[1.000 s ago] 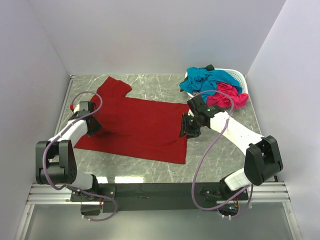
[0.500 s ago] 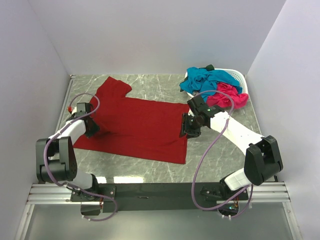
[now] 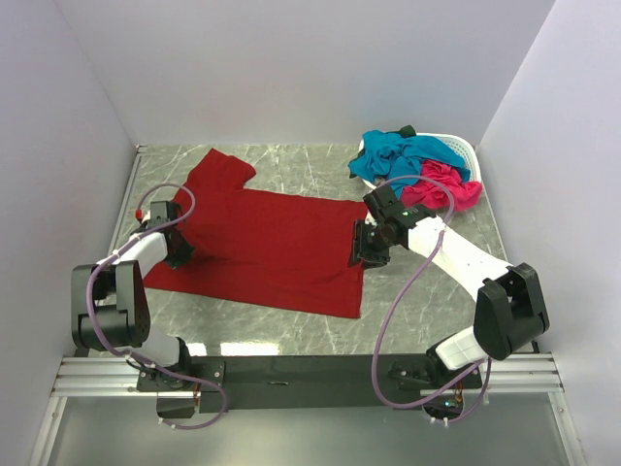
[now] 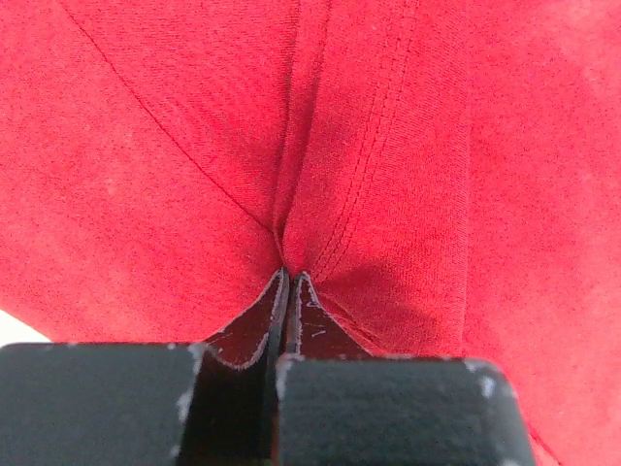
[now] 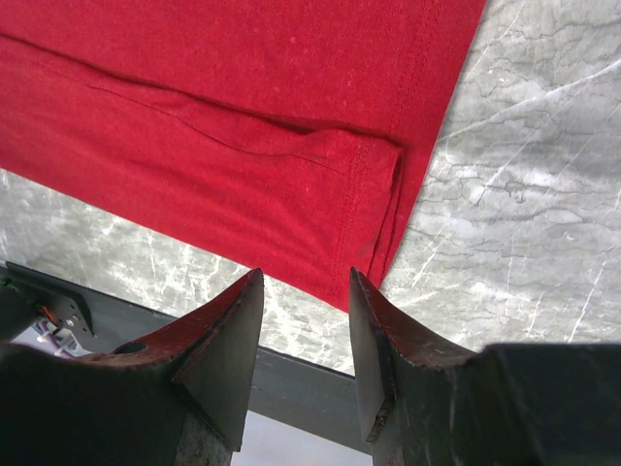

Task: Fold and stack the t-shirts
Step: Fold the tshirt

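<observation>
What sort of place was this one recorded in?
Probably a lab test booth, not a home: plain white walls box in a marble-look table, a left arm and right arm are bolted at its near edge, and a red shirt lies spread near a white basket of more clothes.

Shirt colours: the red shirt (image 3: 262, 248) is a solid dark red, no print, with matching red stitching. The others are a plain teal-blue shirt (image 3: 403, 155), a hot pink shirt (image 3: 446, 189) and a dark, blackish-green one. The basket (image 3: 468, 149) is white, the table (image 3: 291, 160) is grey marble-look with pale veins, and the walls (image 3: 291, 68) are pale lavender-white.
</observation>
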Controlling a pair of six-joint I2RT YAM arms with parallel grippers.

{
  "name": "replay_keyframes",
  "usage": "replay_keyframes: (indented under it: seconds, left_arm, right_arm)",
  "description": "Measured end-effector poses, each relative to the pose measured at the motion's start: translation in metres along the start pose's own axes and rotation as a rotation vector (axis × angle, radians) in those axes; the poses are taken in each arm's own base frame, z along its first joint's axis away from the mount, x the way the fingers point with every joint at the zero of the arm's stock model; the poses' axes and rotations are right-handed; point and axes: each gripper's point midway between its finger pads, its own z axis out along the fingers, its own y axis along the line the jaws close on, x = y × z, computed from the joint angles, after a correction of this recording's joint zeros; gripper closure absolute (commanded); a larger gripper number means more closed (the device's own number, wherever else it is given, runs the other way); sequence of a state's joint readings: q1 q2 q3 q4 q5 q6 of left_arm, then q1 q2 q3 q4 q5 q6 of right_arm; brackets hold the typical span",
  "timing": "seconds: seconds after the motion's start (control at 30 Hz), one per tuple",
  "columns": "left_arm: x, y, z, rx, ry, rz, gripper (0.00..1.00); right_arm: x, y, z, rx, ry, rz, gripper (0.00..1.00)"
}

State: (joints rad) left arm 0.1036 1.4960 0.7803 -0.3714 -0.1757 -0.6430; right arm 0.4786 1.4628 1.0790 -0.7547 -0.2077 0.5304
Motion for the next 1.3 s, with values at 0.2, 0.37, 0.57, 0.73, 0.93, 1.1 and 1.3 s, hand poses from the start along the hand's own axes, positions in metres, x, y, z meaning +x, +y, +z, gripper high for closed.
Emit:
replay_keyframes:
  seconds: [0.2,0.37,0.57,0.73,0.93,1.1,1.3]
  left_arm:
    - [-0.014,-0.015,-0.009,0.042,-0.007,-0.005,1.0]
    - [-0.047,-0.045,-0.022,0.125,-0.054,-0.016,1.0]
    - [-0.06,-0.076,-0.008,0.165,-0.02,0.009,1.0]
    - [-0.049,-0.1,0.005,0.178,0.035,0.057,1.0]
    - [-0.047,-0.123,0.009,0.2,0.048,0.097,0.99]
    - [-0.041,-0.132,0.01,0.216,0.063,0.131,0.79]
    - [-0.04,-0.139,0.007,0.237,0.064,0.15,0.36]
  right_arm:
    - [0.0,0.0,0.0,0.0,0.0,0.0,0.53]
    - [0.0,0.0,0.0,-0.001,0.001,-0.001,0.53]
    - [0.003,-0.001,0.005,0.005,0.023,0.0,0.53]
    - [0.004,-0.002,0.008,0.004,0.035,0.003,0.53]
    - [0.004,-0.001,0.007,0.0,0.037,0.003,0.53]
    - [0.005,-0.001,0.007,-0.002,0.039,0.002,0.53]
    - [0.005,-0.001,0.007,-0.002,0.039,-0.001,0.53]
